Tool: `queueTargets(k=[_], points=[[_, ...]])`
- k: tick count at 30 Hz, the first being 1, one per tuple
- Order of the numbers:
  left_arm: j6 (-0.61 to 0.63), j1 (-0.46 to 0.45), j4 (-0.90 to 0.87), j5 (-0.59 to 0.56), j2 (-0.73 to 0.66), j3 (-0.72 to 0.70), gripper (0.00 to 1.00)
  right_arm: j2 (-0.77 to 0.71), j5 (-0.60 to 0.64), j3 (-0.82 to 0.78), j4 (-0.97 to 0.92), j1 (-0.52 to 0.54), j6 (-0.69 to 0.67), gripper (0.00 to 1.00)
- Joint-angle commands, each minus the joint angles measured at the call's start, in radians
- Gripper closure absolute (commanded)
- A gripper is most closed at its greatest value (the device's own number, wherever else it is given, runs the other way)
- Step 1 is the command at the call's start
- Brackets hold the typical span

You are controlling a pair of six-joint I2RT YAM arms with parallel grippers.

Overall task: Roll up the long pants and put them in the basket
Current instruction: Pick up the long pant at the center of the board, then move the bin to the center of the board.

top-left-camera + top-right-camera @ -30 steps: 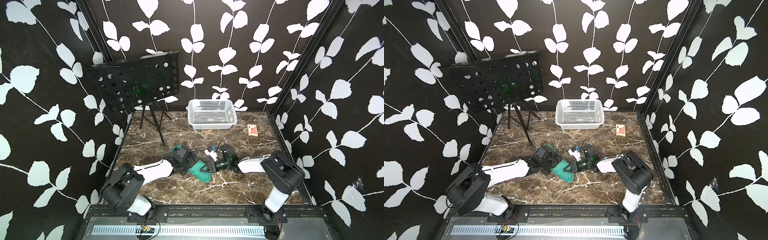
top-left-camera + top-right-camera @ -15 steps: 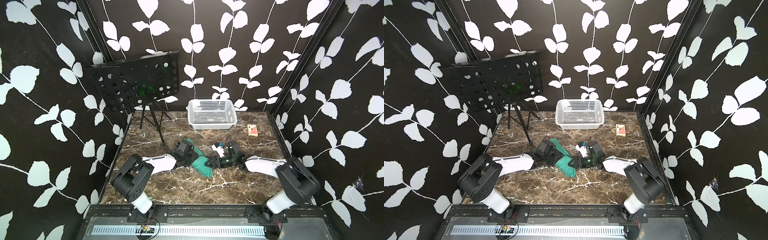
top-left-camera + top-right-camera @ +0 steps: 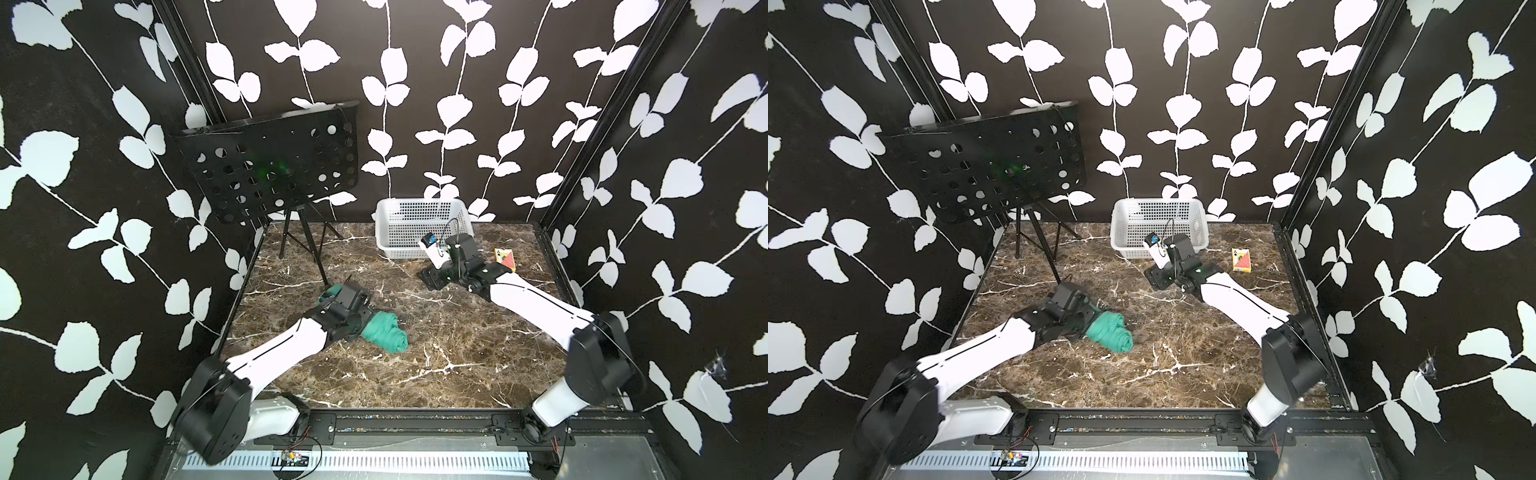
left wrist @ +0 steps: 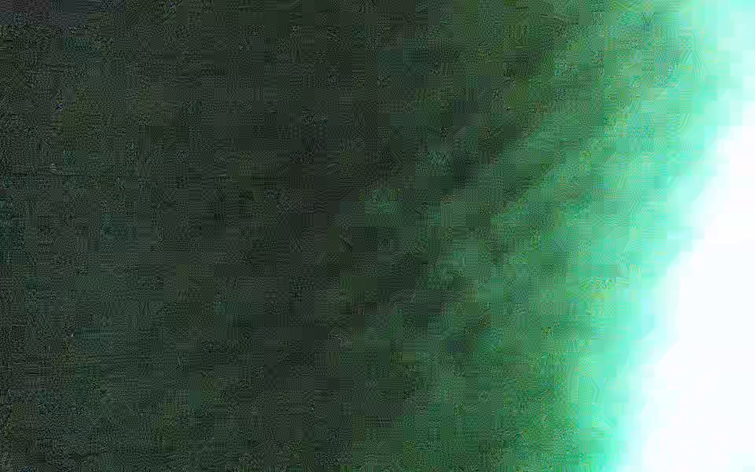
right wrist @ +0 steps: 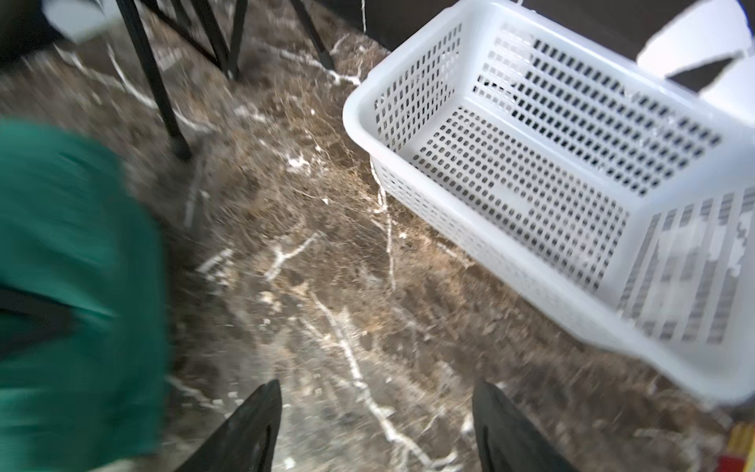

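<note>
Finds the teal-green soft cloth long pants (image 3: 384, 337), a stubby rolled bundle, butted against the nearer left gripper (image 3: 358, 326), long axis pointing away from it, grip hidden by cloth; right gripper (image 5: 378, 384) well apart, fingers spread, empty.

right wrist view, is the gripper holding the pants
No, the right gripper is open and empty, the long pants lying off to one side.

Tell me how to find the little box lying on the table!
Look at the brown marble table, then at the white basket by the back wall. Just to the basket's right, near the right wall, lies a small flat box. It's the only orange-and-yellow thing there: the basket is white and the rolled pants are green.
</note>
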Motion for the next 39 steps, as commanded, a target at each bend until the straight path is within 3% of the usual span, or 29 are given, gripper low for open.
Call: queueTargets(k=[1, 6, 12, 24, 31, 39], points=[[-0.061, 0.017, -0.113, -0.088, -0.116, -0.031, 0.68, 0.081, 0.052, 0.097, -0.047, 0.001, -0.276, 0.24], [-0.061, 0.032, -0.191, -0.114, -0.229, -0.047, 0.67, 0.225, 0.087, 0.296, -0.173, -0.003, -0.427, 0.26], [-0.063, 0.040, -0.261, -0.129, -0.316, -0.056, 0.66, 0.286, 0.100, 0.414, -0.189, -0.018, -0.488, 0.26], [-0.028, 0.046, -0.335, -0.140, -0.372, -0.018, 0.67, 0.466, -0.048, 0.679, -0.431, -0.080, -0.568, 0.31], [0.006, 0.050, -0.353, -0.134, -0.379, 0.002, 0.67, 0.639, -0.055, 0.908, -0.566, -0.110, -0.598, 0.46], [0.023, 0.051, -0.372, -0.137, -0.391, 0.013, 0.67, 0.685, -0.063, 0.965, -0.572, -0.119, -0.648, 0.72]])
